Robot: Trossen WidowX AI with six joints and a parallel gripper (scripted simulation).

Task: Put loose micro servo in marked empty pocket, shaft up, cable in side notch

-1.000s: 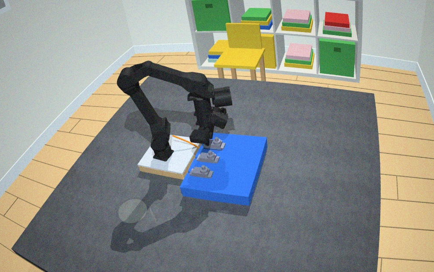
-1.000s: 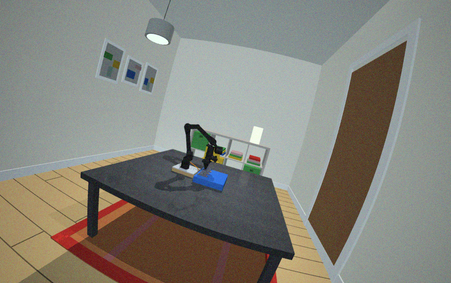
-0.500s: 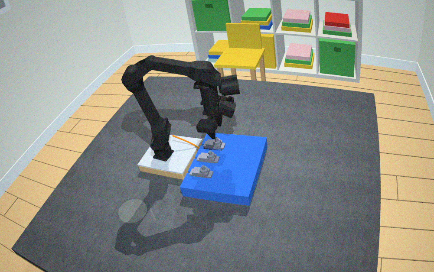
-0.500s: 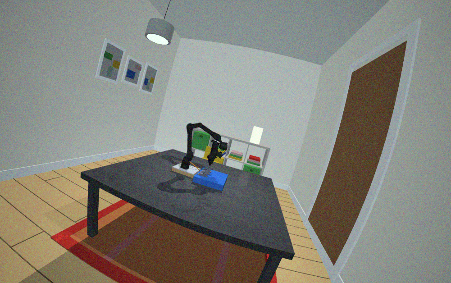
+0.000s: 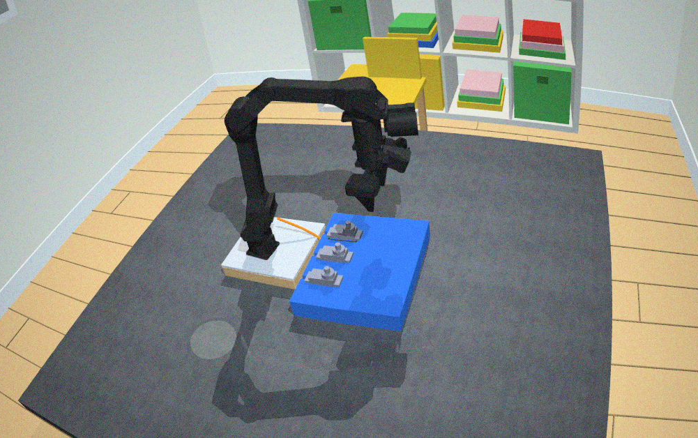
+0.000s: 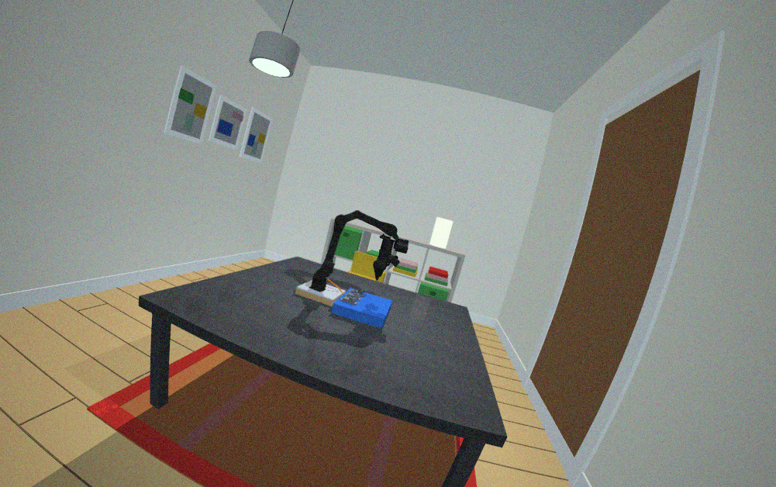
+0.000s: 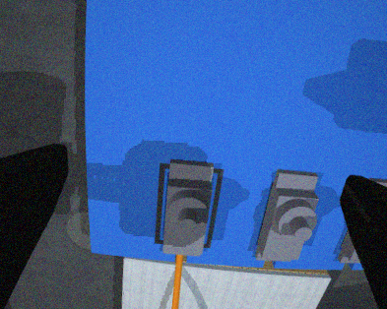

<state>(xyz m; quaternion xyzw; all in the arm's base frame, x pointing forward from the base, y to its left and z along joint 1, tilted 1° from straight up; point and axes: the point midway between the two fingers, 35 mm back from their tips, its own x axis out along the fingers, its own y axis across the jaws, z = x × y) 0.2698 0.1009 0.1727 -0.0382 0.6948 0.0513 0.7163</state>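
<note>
The grey micro servo (image 5: 344,232) (image 7: 185,221) stands in the pocket marked by a black outline (image 7: 159,212), at the far end of the row on the blue deck (image 5: 389,239) (image 6: 361,312) (image 7: 233,74). Its output shaft points up and it looks about level with its neighbours. Whether both ears lie fully flat is too small to tell. Its orange cable (image 5: 298,227) (image 7: 176,282) leaves the end towards the arm's base; the side notch is not clearly visible. My gripper (image 5: 368,208) (image 6: 377,278) (image 7: 210,174) is open and empty above the servo, its fingers wide apart and clear of it.
Two more grey servos (image 5: 335,253) (image 5: 323,276) sit in the deck beside it; the nearer neighbour (image 7: 290,221) also shows in the wrist view. A white-topped board (image 5: 291,253) (image 7: 224,290) under the arm's base adjoins the deck. Both stand on the dark table (image 5: 503,272) (image 6: 245,315).
</note>
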